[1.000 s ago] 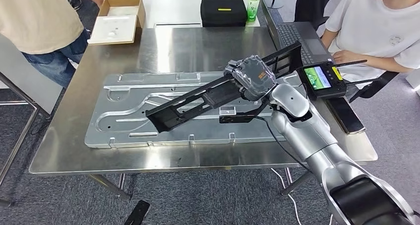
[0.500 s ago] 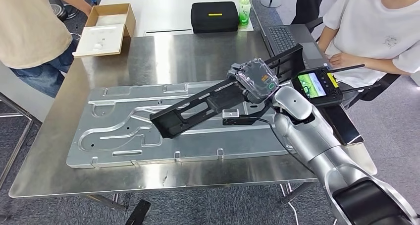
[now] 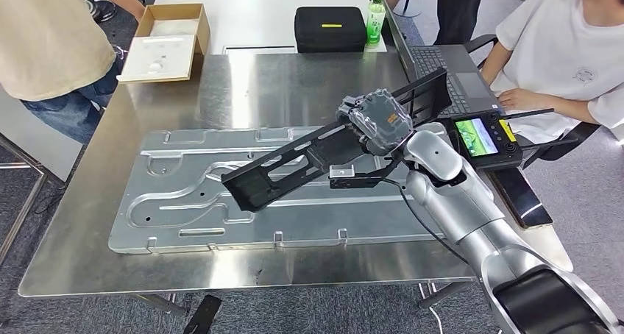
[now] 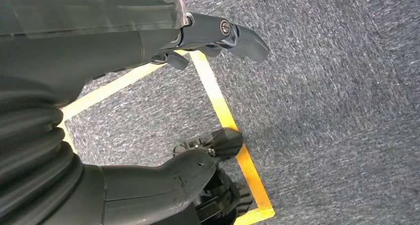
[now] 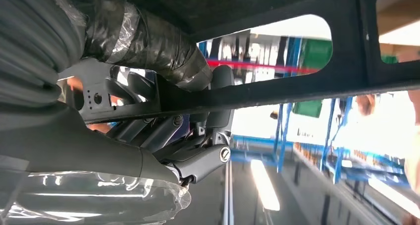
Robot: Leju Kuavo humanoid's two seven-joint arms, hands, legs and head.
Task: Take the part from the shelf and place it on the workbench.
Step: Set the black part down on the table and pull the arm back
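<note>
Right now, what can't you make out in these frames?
- Head view: the right hand covers the black part right of its middle, so the grip itself is hidden there.
- Head view: whether the black part's low end touches the stamped metal panel cannot be told.
- Right wrist view: the black part is cut off by the frame edges.
- Left wrist view: the left hand hangs over carpet; its fingers are partly hidden.

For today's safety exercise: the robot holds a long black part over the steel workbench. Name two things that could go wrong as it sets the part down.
1. The right hand grips the long black slotted part off-centre, so the free end may dip and strike the stamped grey metal panel.
2. The part's far end reaches toward the open grey laptop and the black handheld controller; a swing could hit them.
</note>
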